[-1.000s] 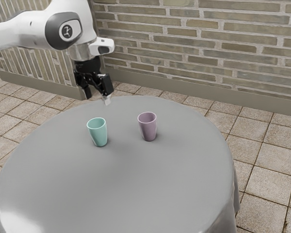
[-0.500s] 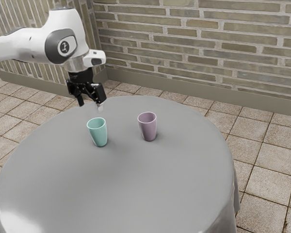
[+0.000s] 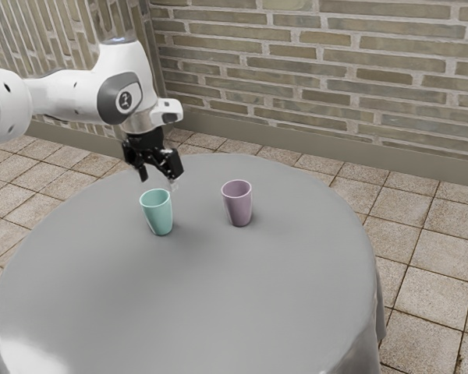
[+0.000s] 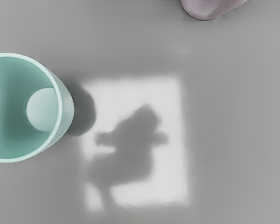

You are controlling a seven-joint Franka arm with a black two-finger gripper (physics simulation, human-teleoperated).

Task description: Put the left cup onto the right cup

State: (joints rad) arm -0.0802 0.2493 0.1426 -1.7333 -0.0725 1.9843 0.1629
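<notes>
Exterior view: the hand [image 3: 161, 176] hung above the teal cup [image 3: 157, 211], fingers spread and grasping nothing. The teal cup stood upright on the grey table [image 3: 218, 304], below the hand and clear of it. The purple cup [image 3: 236, 202] stood upright toward the exterior view's right, near the teal cup but apart from it. Wrist view: the teal cup [image 4: 23, 107], mouth upward; the hand's shadow [image 4: 130, 144] on the table beside it; the purple cup's edge [image 4: 207, 8].
</notes>
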